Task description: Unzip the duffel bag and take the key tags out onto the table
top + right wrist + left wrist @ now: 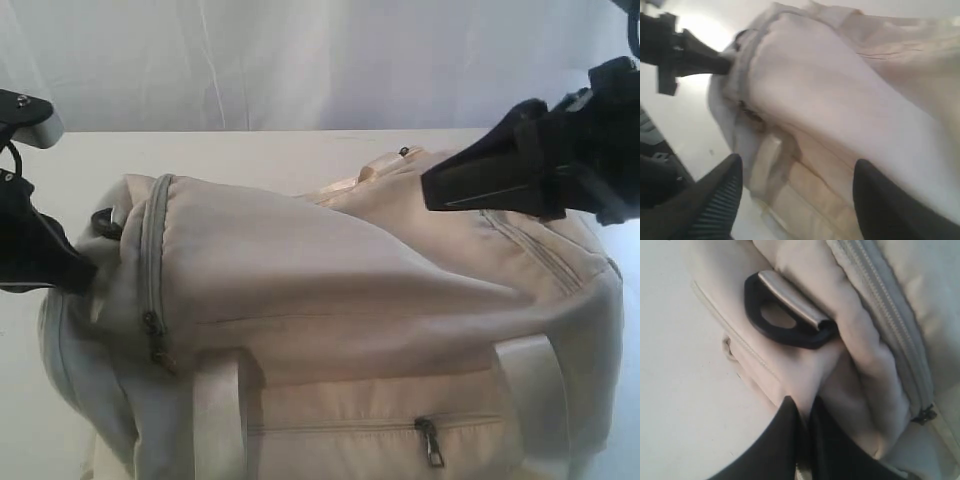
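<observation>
The cream-beige duffel bag [330, 290] lies on its side across the white table [280, 150]. Its grey main zipper [150, 270] is closed, with the pull low at the bag's left end [155, 325]. My left gripper [78, 270] is shut on a fold of fabric at that end [807, 407], just below a dark metal ring [785, 315]. My right gripper [430, 190] hovers open above the bag's upper right part, with nothing between its fingers [725, 185]. In the right wrist view the bag [840, 110] lies below the right gripper [797, 172]. The key tags are hidden.
A zipped side pocket faces the camera, its pull [430, 440] hanging near the front edge. Two webbing straps [220, 420] run down the bag's side. A white curtain [300, 60] backs the table.
</observation>
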Controlling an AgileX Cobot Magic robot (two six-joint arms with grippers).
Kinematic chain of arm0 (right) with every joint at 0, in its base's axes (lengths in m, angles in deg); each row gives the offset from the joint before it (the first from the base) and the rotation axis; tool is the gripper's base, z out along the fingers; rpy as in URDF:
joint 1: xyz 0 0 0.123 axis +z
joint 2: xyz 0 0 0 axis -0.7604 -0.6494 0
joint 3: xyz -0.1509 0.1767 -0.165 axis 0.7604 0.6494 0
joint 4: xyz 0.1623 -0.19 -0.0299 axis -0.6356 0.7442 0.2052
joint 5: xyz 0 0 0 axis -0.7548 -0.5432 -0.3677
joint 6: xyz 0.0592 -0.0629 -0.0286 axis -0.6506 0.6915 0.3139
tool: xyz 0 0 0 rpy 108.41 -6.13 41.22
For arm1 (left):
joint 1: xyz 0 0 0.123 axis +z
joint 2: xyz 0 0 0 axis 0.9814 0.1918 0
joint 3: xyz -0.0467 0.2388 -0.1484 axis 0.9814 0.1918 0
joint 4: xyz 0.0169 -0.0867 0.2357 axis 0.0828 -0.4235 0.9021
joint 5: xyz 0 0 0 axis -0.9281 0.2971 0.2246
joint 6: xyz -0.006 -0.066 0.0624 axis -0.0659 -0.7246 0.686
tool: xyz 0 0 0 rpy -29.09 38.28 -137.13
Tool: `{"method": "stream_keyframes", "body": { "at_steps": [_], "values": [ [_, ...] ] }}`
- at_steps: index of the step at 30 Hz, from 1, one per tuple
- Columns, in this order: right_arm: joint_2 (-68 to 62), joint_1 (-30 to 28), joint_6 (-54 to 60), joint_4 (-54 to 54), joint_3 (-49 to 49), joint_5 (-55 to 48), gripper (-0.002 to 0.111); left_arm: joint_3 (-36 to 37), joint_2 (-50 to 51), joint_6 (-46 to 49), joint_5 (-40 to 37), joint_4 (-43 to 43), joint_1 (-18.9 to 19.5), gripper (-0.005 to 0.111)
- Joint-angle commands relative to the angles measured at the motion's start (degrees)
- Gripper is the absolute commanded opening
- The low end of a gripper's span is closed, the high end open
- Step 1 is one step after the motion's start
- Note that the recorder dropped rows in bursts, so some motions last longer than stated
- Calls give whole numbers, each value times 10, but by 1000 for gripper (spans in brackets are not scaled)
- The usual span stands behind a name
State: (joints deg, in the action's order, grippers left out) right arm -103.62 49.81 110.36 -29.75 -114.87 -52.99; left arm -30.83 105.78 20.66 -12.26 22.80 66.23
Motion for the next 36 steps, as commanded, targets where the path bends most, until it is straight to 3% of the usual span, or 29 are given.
{"method": "stream_keyframes", "body": {
  "at_steps": [1,6,16,25,36],
  "values": [
    [3,8,86,-77,-3,-55,60,-4,0,23,-27,-42,-1,0],
    [2,70,130,-87,8,-38,60,-12,0,72,-42,-86,-1,0],
    [-68,232,178,-103,61,124,60,-23,0,82,-57,-94,-1,0],
    [-212,369,374,-130,63,294,60,-23,0,82,-62,-94,-1,0],
    [-300,460,501,-130,61,497,60,-23,0,82,-63,-103,-1,0]
  ]
}}
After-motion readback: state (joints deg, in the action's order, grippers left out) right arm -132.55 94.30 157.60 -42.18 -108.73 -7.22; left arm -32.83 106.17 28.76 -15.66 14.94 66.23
